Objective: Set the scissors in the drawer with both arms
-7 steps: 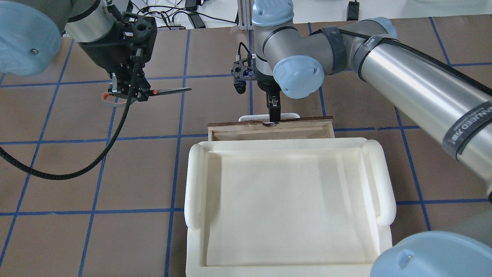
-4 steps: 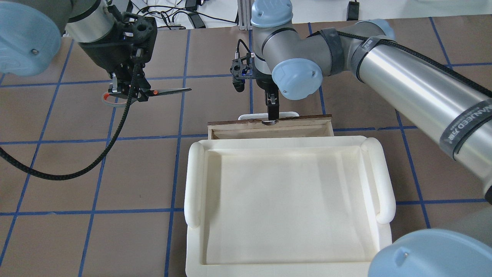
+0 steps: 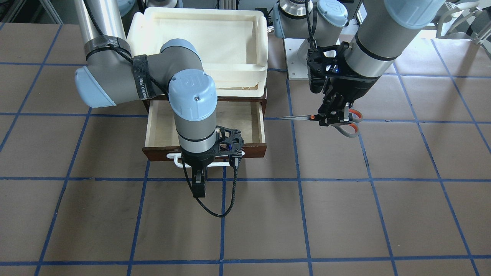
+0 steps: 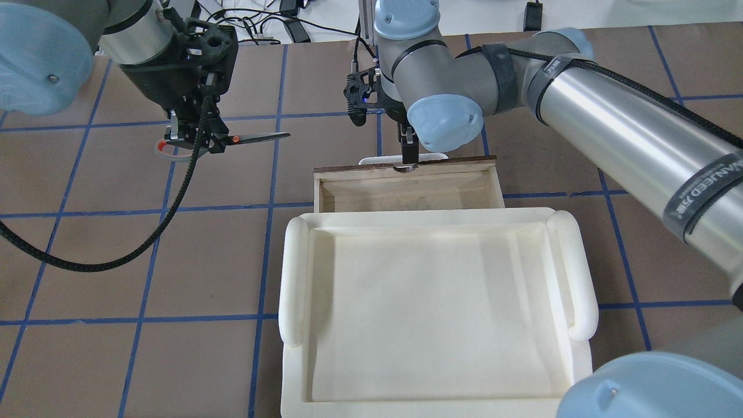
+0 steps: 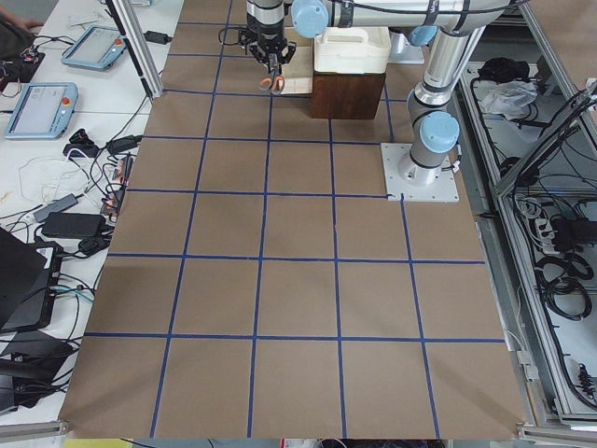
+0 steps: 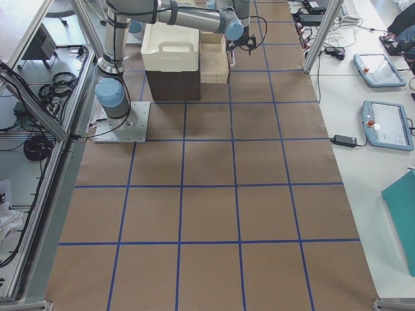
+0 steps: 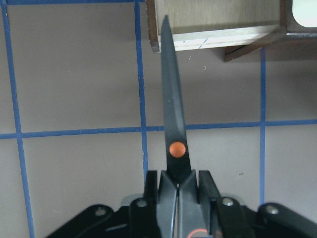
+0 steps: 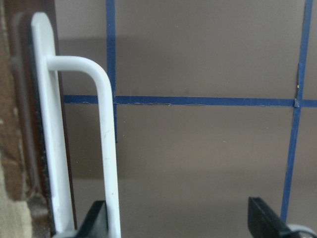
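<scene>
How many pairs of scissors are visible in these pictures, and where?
1. The scissors are clamped in the left gripper, in the air beside the open drawer. The right arm hides part of the drawer's inside.

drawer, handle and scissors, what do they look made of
Drawer: pale, matt bare wood inside, likely plywood; dark brown wood-look front.
Handle: smooth white bar, probably plastic or painted metal.
Scissors: thin grey blades, likely steel; grey and orange handles, likely plastic.

Robotics lab: gridded table point(image 5: 298, 280), teach pendants point(image 6: 389, 126)
</scene>
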